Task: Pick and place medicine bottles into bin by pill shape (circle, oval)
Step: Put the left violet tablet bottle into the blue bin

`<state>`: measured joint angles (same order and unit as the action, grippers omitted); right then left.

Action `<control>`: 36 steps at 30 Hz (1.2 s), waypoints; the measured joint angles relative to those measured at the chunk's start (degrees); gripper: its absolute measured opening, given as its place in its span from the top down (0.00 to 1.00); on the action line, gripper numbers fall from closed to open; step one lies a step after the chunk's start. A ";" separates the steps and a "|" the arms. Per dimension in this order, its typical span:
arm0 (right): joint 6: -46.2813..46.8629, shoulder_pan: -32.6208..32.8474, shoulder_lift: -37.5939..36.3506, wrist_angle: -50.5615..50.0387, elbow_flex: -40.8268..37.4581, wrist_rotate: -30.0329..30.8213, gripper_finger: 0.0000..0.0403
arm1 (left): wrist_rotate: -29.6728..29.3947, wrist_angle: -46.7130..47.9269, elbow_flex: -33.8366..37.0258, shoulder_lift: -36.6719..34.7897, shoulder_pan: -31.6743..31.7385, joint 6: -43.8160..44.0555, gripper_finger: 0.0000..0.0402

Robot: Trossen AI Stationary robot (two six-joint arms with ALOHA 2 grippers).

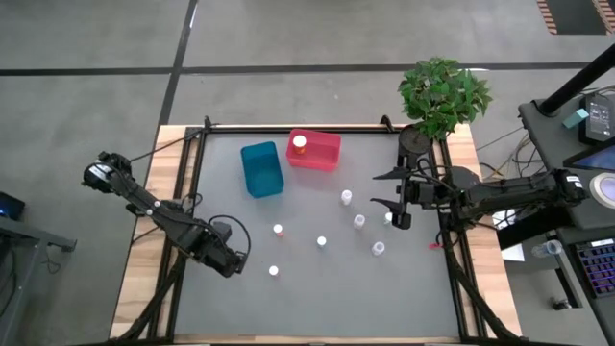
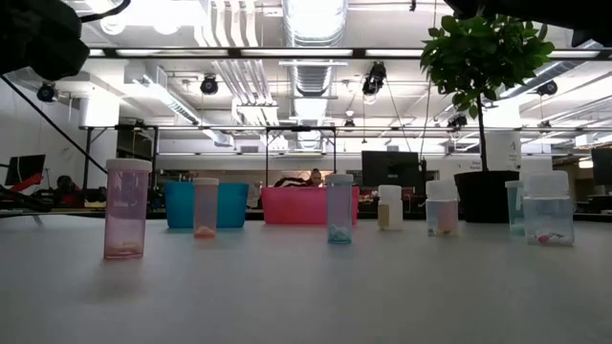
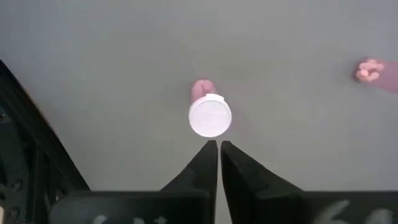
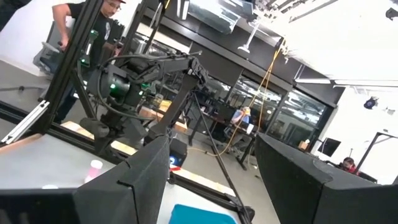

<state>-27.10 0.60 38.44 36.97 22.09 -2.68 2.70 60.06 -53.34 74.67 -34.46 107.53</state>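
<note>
Several small white-capped medicine bottles stand loose on the grey table (image 1: pixel 317 298). One of them (image 1: pixel 274 271) is just beyond my left gripper (image 1: pixel 235 264). In the left wrist view its white cap (image 3: pixel 210 116) sits right past the shut fingertips (image 3: pixel 217 144), which hold nothing. Other bottles (image 1: pixel 278 231) (image 1: pixel 322 242) (image 1: pixel 359 221) stand mid-table. An orange bottle (image 1: pixel 300 144) lies in the pink bin (image 1: pixel 327 159); the blue bin (image 1: pixel 261 173) is beside it. My right gripper (image 1: pixel 377 189) hangs open at the right, raised, near a bottle (image 1: pixel 389 218).
A potted plant (image 1: pixel 442 91) stands at the table's far right corner. The low view shows the bottles in a row (image 2: pixel 127 208) (image 2: pixel 339 208) (image 2: pixel 549 208) in front of both bins. Wooden table edges and dark frame rails run along both sides.
</note>
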 joint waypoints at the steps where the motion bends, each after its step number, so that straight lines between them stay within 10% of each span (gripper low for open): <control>1: 0.07 0.00 0.18 0.18 0.00 -0.01 0.44 | 0.00 0.44 0.02 0.24 0.00 -0.16 0.96; 16: 0.49 0.00 2.23 1.66 0.00 -0.11 0.44 | -1.97 2.21 0.00 5.37 0.00 -1.61 0.54; 36: 0.21 -0.02 2.23 1.92 0.00 1.29 0.44 | -1.13 2.24 -0.13 5.05 0.00 -1.48 0.51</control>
<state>-26.89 0.58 40.66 38.89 22.09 -1.39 1.57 62.30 -53.47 79.72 -34.46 106.06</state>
